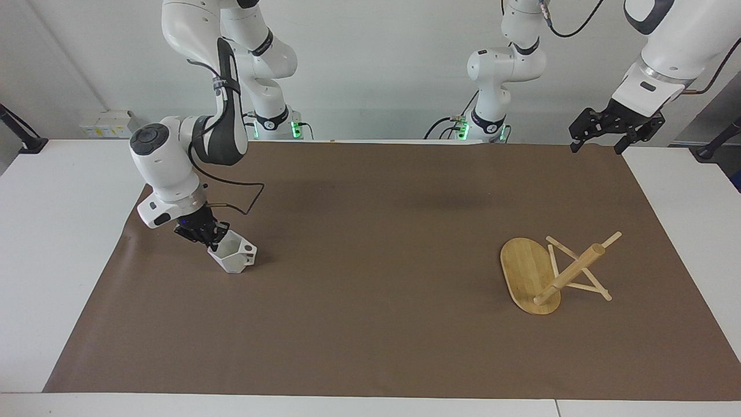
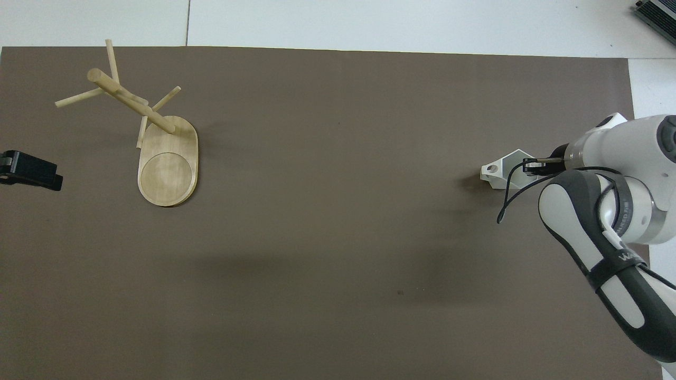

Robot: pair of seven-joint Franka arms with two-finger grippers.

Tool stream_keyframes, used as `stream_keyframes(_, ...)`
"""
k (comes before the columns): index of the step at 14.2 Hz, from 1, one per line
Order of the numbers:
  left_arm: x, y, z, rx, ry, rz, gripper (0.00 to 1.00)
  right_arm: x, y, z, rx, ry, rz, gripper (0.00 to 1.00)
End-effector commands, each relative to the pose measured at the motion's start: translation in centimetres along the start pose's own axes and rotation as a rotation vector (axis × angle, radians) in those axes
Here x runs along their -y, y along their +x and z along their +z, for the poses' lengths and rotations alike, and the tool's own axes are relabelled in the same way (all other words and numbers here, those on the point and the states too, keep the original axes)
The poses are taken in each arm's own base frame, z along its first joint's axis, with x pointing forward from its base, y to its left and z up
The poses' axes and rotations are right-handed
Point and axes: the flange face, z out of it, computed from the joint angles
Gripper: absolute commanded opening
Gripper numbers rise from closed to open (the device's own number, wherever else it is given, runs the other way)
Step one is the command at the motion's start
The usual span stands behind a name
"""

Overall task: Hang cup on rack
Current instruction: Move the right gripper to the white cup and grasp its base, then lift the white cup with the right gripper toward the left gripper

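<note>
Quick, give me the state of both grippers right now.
Left gripper: open, holding nothing, waiting over the table edge at its own end.
Right gripper: shut on the rim of the white faceted cup.

White table [image 1: 52,243]; brown mat [image 1: 370,260]; rack [image 1: 529,275]

Bright, even light falls from above in both views. The brown mat [image 1: 370,260] carries soft, diffuse arm shadows, one broad smear toward 6 o'clock in the overhead view. No glare; focus stays sharp to the edges.
</note>
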Motion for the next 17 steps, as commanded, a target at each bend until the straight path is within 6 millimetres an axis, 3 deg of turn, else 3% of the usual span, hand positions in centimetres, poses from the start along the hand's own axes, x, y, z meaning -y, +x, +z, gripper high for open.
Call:
stream_keyframes(1, 0.2, -0.7, 0.0, 0.01, 0.015, 0.005, 1.0, 0.1, 0.1, -0.8, -0.019, 0.007, 0.016, 0.0)
stream_keyframes(5, 0.2, -0.7, 0.0, 0.01, 0.015, 0.005, 1.0, 0.4, 1.3, -3.1, -0.023, 0.011, 0.009, 0.0)
stream_keyframes(9, 0.7, -0.8, 0.0, 0.013, 0.014, -0.002, 1.0, 0.6, 2.3, -7.1, 0.034, 0.016, 0.006, 0.0)
stream_keyframes(12, 1.1, -0.8, 0.0, 0.011, 0.014, -0.013, 1.0, 2.5, 2.2, -8.9, 0.041, 0.048, -0.013, 0.0)
stream_keyframes(15, 1.0, -0.8, 0.0, 0.013, 0.014, -0.012, 1.0, 4.4, 2.1, -10.2, 0.024, 0.208, 0.051, 0.0)
stream_keyframes(17, 1.0, -0.9, 0.1, 0.017, 0.014, -0.013, 1.0, 7.2, 2.0, -10.4, 0.028, 0.293, 0.05, 0.0)
